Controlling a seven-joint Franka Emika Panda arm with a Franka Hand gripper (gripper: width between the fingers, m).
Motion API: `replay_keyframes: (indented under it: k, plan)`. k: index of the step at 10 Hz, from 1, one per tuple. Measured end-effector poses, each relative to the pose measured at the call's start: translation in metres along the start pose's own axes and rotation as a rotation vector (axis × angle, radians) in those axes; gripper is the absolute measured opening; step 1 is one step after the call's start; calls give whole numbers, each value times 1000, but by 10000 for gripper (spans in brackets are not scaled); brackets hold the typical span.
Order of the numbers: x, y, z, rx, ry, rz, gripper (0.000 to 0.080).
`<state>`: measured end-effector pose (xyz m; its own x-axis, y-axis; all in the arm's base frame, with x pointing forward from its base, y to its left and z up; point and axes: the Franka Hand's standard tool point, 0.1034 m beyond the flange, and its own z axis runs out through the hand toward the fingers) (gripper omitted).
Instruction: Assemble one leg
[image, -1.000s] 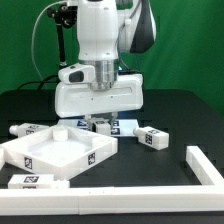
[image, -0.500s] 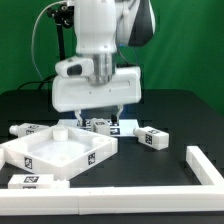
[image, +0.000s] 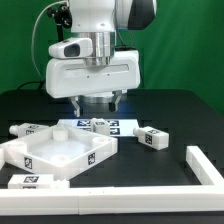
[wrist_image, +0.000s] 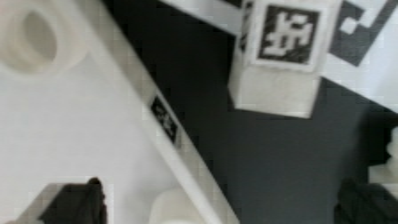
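Note:
My gripper (image: 98, 101) hangs open and empty above the back edge of the large white tray-like piece (image: 58, 150). One leg (image: 99, 124), a stubby white block with tags, lies just behind the tray, below the gripper. It also shows in the wrist view (wrist_image: 281, 62), ahead of the open gripper (wrist_image: 228, 205), beside the tray's rim (wrist_image: 80, 120). More legs lie at the exterior view's left (image: 25, 130), at its right (image: 152, 137) and in front of the tray (image: 30, 180). The dark fingertips (wrist_image: 71, 205) hold nothing.
The marker board (image: 124, 127) lies flat behind the tray, next to the leg. A white L-shaped rail (image: 205, 165) runs along the table's front and the exterior view's right. The black table ends at a green wall behind.
The gripper has risen and moved sideways from just above the leg behind the tray. It has opened fully and is empty. No part has moved.

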<state>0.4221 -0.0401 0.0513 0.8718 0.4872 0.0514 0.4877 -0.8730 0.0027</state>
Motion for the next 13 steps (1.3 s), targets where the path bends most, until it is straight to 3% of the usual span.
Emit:
replay_keyframes:
  k: [2,6,9,11,12,13]
  plan:
    - [10,11,9,7,-5,-51,649]
    - [9,10,12,12,-12,-53,649]
    - [3,7,35,24,-29,-55,649]
    - [2,9,43,16,-22,-58,649]
    - [1,8,43,17,-23,-58,625]
    - [1,8,43,17,-23,-58,456]
